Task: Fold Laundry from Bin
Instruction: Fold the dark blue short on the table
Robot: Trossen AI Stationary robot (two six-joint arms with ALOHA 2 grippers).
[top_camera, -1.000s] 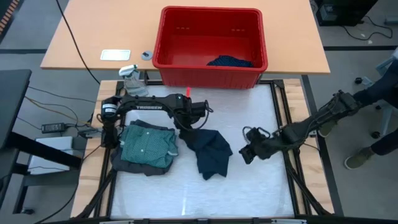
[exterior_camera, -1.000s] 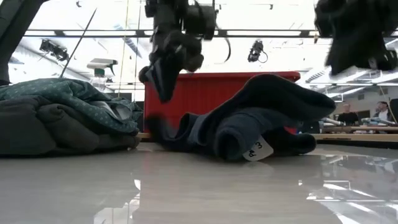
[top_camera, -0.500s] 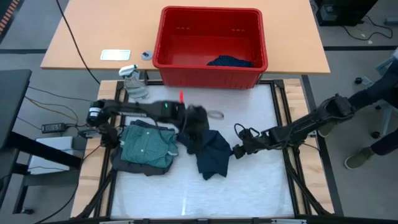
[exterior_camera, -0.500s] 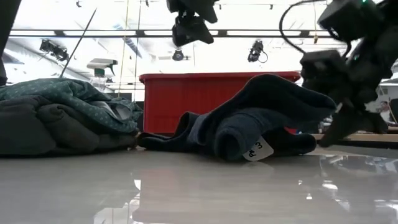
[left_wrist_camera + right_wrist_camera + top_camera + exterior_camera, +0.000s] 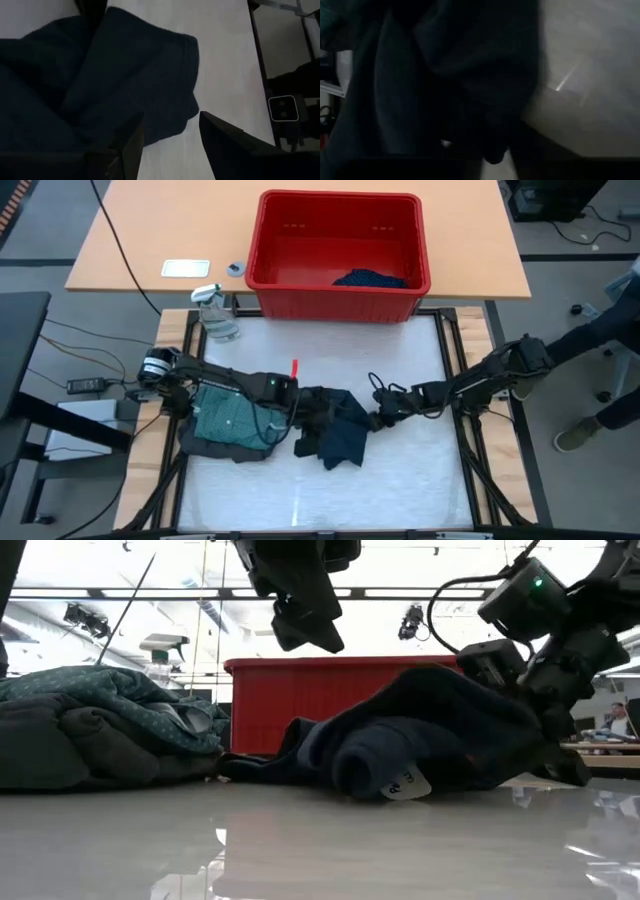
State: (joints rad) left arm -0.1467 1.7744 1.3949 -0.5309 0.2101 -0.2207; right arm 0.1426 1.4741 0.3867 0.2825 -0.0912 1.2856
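A navy garment (image 5: 340,438) lies crumpled mid-table, a white tag (image 5: 403,783) at its near side. My left gripper (image 5: 312,418) hovers open well above it (image 5: 305,625), its fingers over the cloth's edge (image 5: 170,132). My right gripper (image 5: 376,420) is down at the garment's right end (image 5: 556,745), shut on it. To the left, a folded teal dotted shirt (image 5: 238,412) rests on a dark grey piece (image 5: 215,446). The red bin (image 5: 340,298) stands at the far edge with a navy dotted piece (image 5: 370,278) on its floor. My right gripper has the navy garment by its right edge (image 5: 366,420), coming in slanting down from the table's right. Cloth bunches up right before the fingers (image 5: 490,145) and hides the place of contact. The garment lies on the table, heaped up at that end.
A spray bottle (image 5: 216,310) stands at the mat's far left corner. A white card (image 5: 186,268) and a small round thing (image 5: 235,268) lie on the wooden table left of the bin. A person's leg (image 5: 610,330) shows beyond the right edge.
My left gripper has risen from the garment's far left end and swung toward the near edge, now over the cloth, rolling as it went. My right gripper has come down and leftward onto the garment's right end, which has heaped up and shifted slightly left.
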